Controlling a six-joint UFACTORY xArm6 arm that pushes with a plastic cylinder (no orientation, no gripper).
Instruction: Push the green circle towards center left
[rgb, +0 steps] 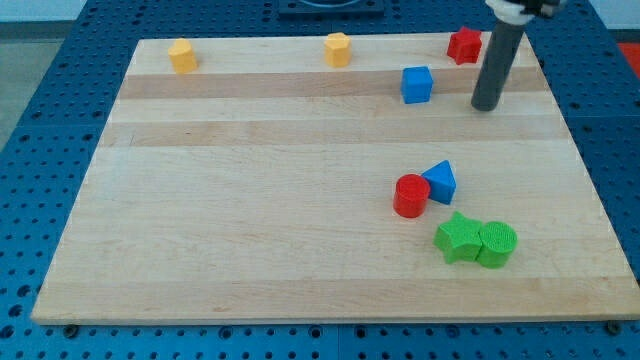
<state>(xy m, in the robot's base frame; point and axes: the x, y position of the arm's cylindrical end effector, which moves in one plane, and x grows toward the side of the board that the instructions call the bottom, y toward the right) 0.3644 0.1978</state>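
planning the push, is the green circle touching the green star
Touching. The camera view shows the green circle pressed against the green star on its left, no board visible between them.

The whole left and middle of the tabletop (250, 200) lies open, from the view's bottom edge up to the two yellow blocks (181, 56) (337, 49) at the top rim. Left of the green circle (497, 244) the green star (459, 238) stands touching it, blocking a straight leftward path. Just above them the red cylinder (410, 195) and blue triangle (440, 181) sit together. My tip (486, 104) rests upper right, between the blue cube (417, 84) and the right edge, below the red star (464, 45).
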